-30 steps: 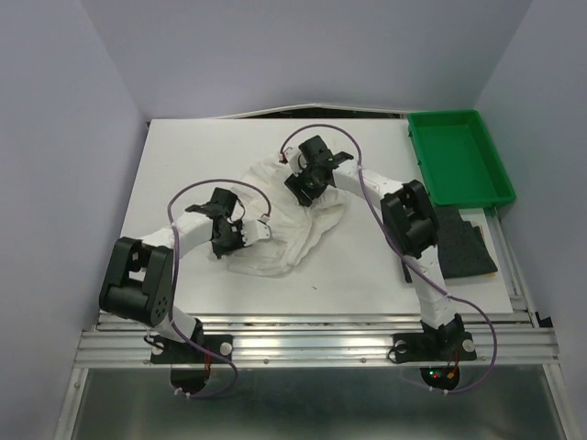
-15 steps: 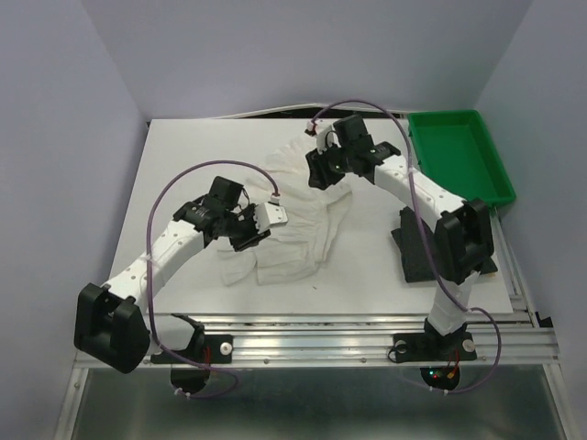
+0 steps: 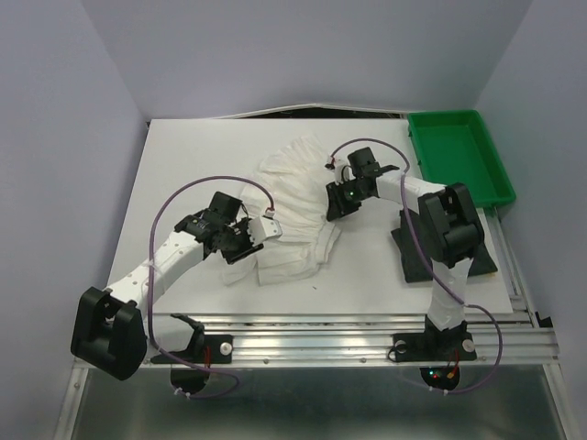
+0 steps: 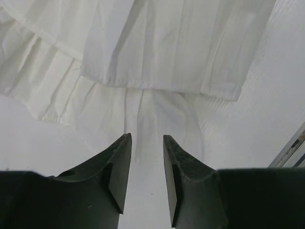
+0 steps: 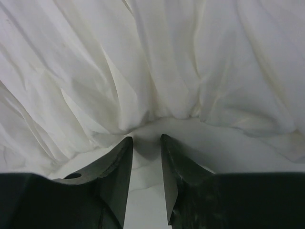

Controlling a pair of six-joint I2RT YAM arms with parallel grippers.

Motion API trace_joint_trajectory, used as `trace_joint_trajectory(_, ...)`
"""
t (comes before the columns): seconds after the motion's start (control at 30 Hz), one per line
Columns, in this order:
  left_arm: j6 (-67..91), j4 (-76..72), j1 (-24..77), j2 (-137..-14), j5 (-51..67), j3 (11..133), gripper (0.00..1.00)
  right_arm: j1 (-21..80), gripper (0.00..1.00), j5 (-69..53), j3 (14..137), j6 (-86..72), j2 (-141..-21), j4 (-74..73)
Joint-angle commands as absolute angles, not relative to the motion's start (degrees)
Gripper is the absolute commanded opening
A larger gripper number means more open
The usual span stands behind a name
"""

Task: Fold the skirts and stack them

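- The left gripper (image 3: 243, 243) is nearest, raised above the near-left edge of the white crinkly cloth skirt (image 3: 298, 183), which lies spread over the middle of the flat white table (image 3: 183, 165).
- In the left wrist view this gripper (image 4: 146, 138) has its two black fingers (image 4: 116, 171) parted by a narrow gap. Nothing sits between them, and the tips point at a single thin layer of the skirt (image 4: 157, 43), just short of a folded, stitched hem.
- The white skirt is rumpled. Its pleated near edge bunches towards the front of the table and its far edge fans out towards the back.
- The right gripper (image 3: 337, 203) is down at the skirt's right edge, farther from the bases than the left one.
- In the right wrist view its fingers (image 5: 174, 171) are also only a little apart. Folds of the skirt (image 5: 190, 57) gather right at the tips of the gripper (image 5: 146, 138), and whether any cloth is nipped there cannot be told.
- A dark charcoal cloth skirt (image 3: 417, 257) lies flat at the table's right side, apart from the white one and partly hidden by the right arm.
- The shallow green plastic tray (image 3: 454, 156) sits at the far right corner, beyond the dark skirt.
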State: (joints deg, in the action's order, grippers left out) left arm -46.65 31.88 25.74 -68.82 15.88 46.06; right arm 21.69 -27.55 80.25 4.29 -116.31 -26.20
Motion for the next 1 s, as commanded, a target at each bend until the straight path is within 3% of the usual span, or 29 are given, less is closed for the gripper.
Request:
trace_joint_trajectory(0.0,-47.72,30.15,25.40,-66.36,14.68,43.52,0.44,22.94,0.37,-25.75,77.52,8.87,-112.33,-27.60)
trace_joint_trajectory(0.2,-51.41,28.92,25.40,-66.09,14.50,41.75,0.45,22.94,0.73,-29.00,79.37,18.44,-101.88,-31.80)
trace_joint_trajectory(0.3,-53.17,29.00,25.40,-66.44,15.29,40.87,0.45,25.04,0.73,-27.69,75.34,24.33,-93.89,-31.99)
trace_joint_trajectory(0.33,-53.52,29.35,25.40,-66.97,16.08,40.70,0.46,27.22,0.80,-26.55,71.84,27.39,-89.86,-31.99)
trace_joint_trajectory(0.4,-53.61,29.79,25.40,-67.85,17.22,40.69,0.52,30.39,0.81,-24.97,67.70,30.31,-85.98,-31.21)
trace_joint_trajectory(0.53,-51.07,29.36,24.61,-70.30,20.20,40.17,0.53,38.31,0.82,-18.20,57.85,34.53,-80.42,-27.43)
trace_joint_trajectory(0.6,-50.45,30.06,23.30,-71.97,22.14,40.69,0.71,40.16,0.87,-14.95,54.42,37.60,-79.90,-24.11)
trace_joint_trajectory(0.63,-49.75,30.58,22.94,-72.33,22.84,41.13,0.80,42.43,0.96,-12.51,53.27,41.18,-79.46,-22.78)
trace_joint_trajectory(0.73,-48.78,32.43,20.93,-72.69,25.39,42.62,0.81,45.52,1.00,-9.85,47.65,46.91,-76.91,-15.05)
trace_joint_trajectory(0.97,-48.43,34.19,19.25,-72.60,26.46,42.37,0.82,50.27,0.98,-6.51,38.94,58.61,-77.51,-2.48)
